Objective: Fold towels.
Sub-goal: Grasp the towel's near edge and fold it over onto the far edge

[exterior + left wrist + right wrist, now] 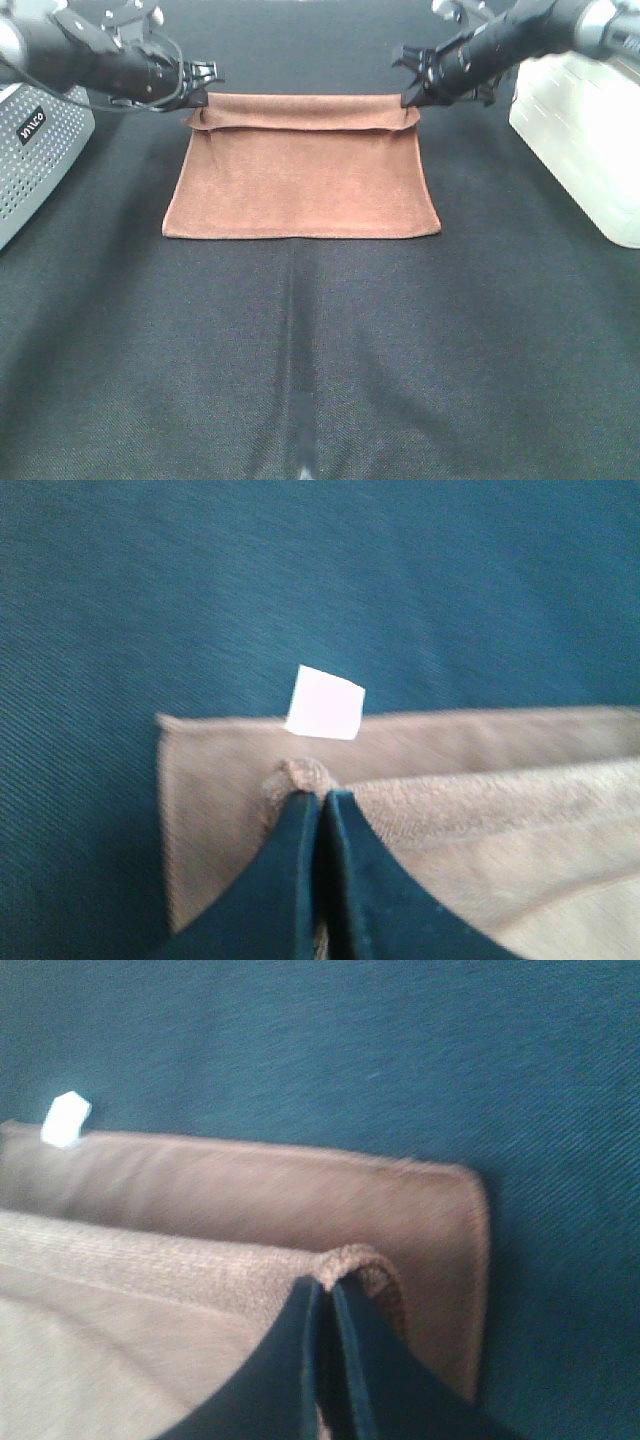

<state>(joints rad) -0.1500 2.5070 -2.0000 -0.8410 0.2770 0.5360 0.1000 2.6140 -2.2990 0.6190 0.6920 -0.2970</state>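
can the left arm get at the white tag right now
Probably not yet: the tag lies bare just past the left arm, nothing over it, but its jaws are shut on the towel corner and would have to let go first.

The towel is matt, napped cloth; the table cover is dark, finely woven fabric.

black cloth table, grey basket left, white bin right.

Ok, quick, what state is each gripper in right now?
The left gripper is closed, pinching one corner of the towel.
The right gripper is closed, pinching another corner of the towel.
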